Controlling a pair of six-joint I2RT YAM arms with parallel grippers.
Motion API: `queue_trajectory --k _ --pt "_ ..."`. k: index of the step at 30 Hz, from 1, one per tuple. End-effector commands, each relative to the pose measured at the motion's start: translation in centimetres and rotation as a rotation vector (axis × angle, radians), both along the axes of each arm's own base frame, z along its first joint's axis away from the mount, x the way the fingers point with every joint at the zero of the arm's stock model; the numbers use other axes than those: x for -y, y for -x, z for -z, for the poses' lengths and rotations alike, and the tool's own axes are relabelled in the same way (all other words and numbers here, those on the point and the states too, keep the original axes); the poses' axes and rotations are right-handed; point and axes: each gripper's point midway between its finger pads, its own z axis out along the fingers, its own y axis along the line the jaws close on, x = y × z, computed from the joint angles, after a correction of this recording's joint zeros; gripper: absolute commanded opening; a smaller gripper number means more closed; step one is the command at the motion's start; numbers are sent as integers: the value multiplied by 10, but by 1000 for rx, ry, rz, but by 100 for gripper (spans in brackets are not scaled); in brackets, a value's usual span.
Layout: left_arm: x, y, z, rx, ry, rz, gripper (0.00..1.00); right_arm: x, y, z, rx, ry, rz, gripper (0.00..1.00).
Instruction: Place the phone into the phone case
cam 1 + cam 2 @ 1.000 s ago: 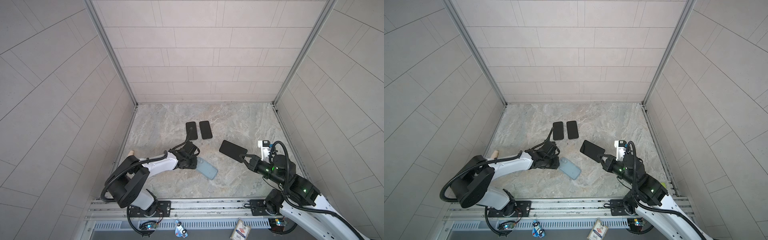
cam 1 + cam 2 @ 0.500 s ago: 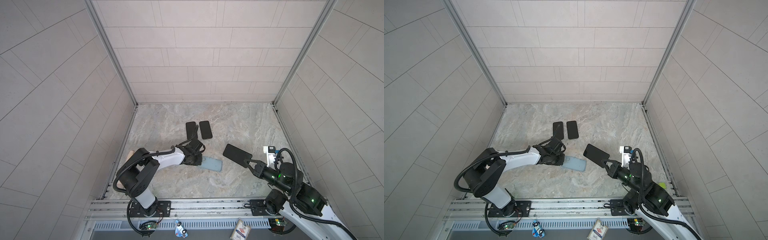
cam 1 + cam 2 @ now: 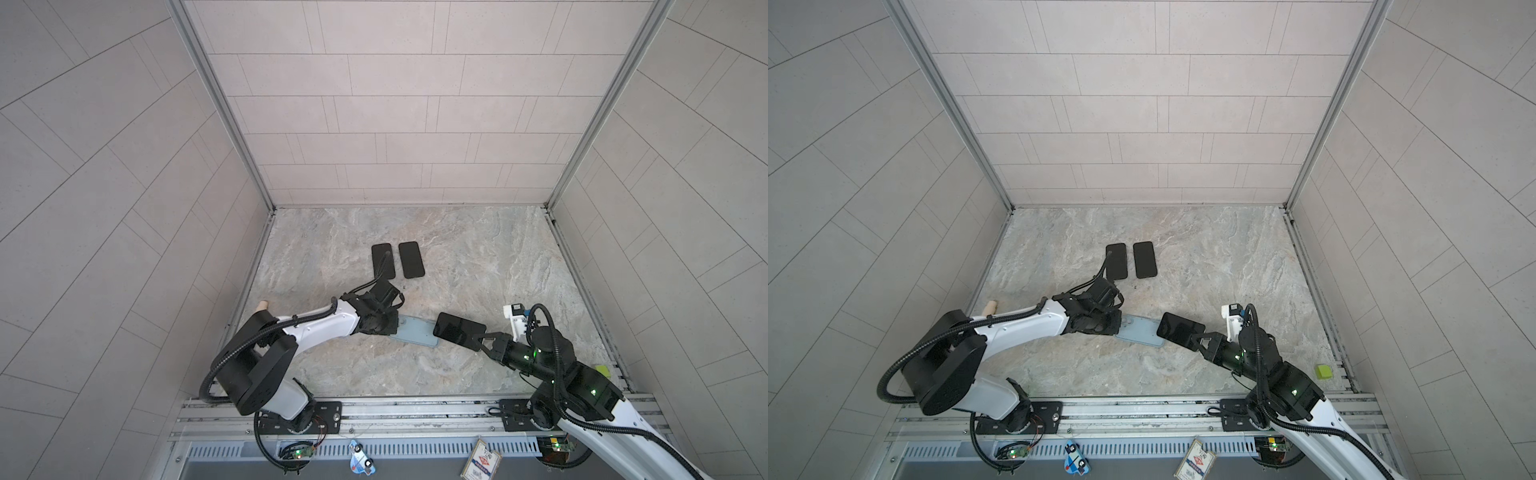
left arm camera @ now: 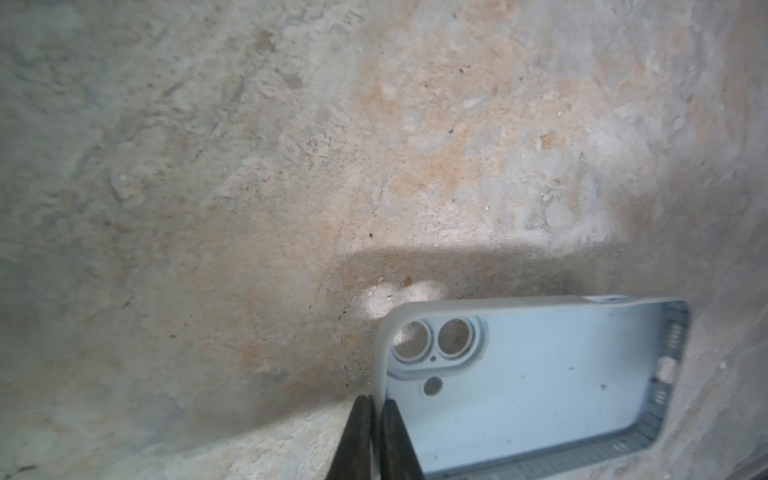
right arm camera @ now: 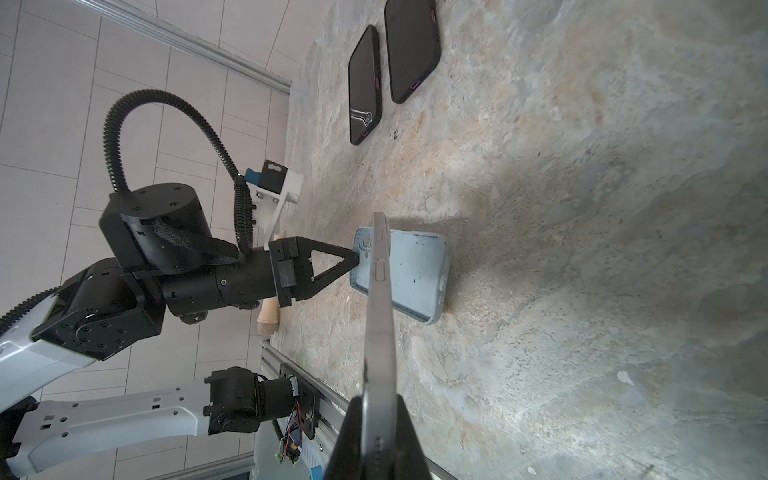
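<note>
Pale-blue phone case (image 3: 415, 332) is held just above the stone table (image 3: 457, 249) in both top views, with the phone (image 3: 459, 330) held above its end. Left wrist view: your left gripper (image 4: 376, 415) pinches its wall. Right wrist view: your right gripper (image 5: 376, 419) clamps the phone edgewise.

Phone case (image 3: 415, 332): pale blue, held just above tabletop (image 3: 478, 249), hollow up. Phone (image 3: 459, 330): black, tilted, over its 3 o'clock end.
</note>
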Motion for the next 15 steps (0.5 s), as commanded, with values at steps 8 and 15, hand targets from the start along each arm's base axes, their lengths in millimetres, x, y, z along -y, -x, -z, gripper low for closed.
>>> queue_trajectory --k 8,15 --pt "-1 4 -43 87 84 -34 43 -7 -1 -40 72 -158 0 0" --pt "-21 14 -92 253 217 -161 46 -1 -2 -49 90 -197 40 0"
